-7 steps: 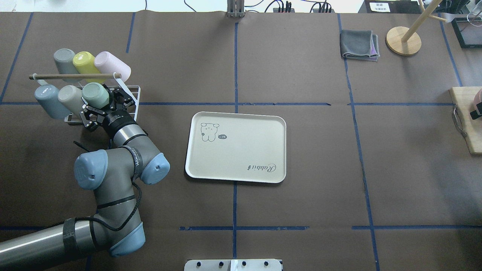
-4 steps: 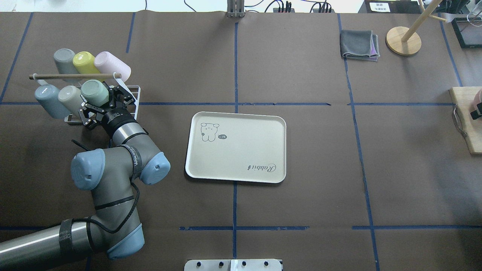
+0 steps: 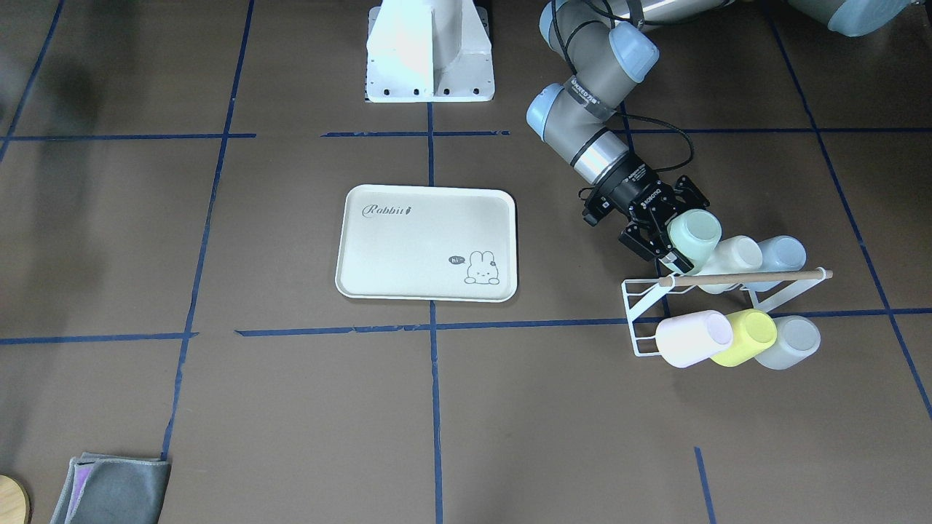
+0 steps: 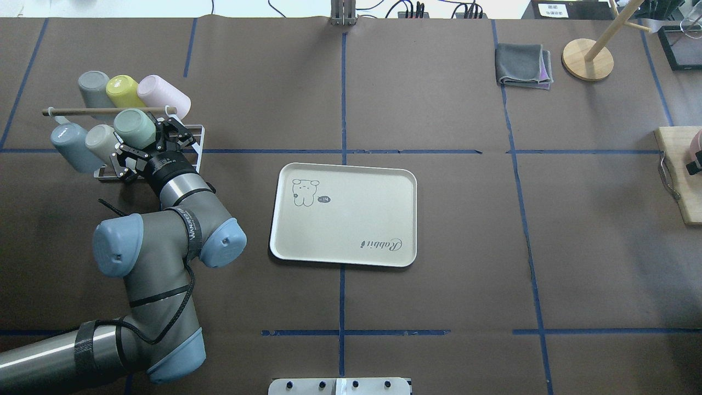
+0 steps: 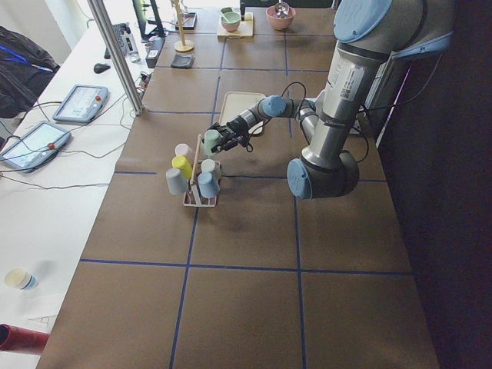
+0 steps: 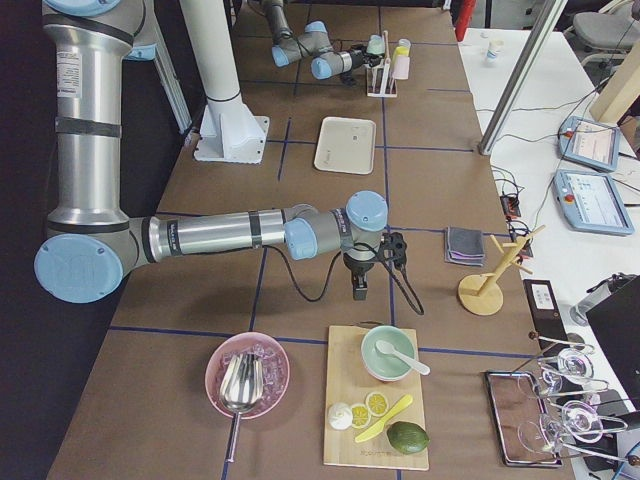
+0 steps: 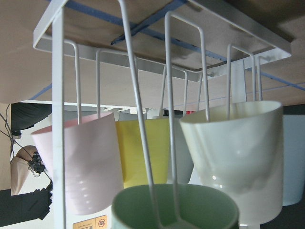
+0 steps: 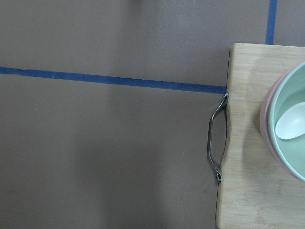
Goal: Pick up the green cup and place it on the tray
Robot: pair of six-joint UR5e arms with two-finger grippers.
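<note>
My left gripper is shut on the pale mint-green cup at the white wire rack. It holds the cup tilted, bottom up, also seen in the front view. In the left wrist view the cup's rim fills the bottom edge, with a wire prong still inside it. The cream tray with the bunny print lies to the right of the rack, with nothing on it. My right gripper hangs near a cutting board in the exterior right view; I cannot tell if it is open.
The rack also holds grey, yellow, pink, blue and cream cups under a wooden bar. A folded grey cloth, a wooden stand and a cutting board lie far right.
My left gripper has moved up a little with the green cup, sliding it along the rack's prong. The elbow has shifted left.
</note>
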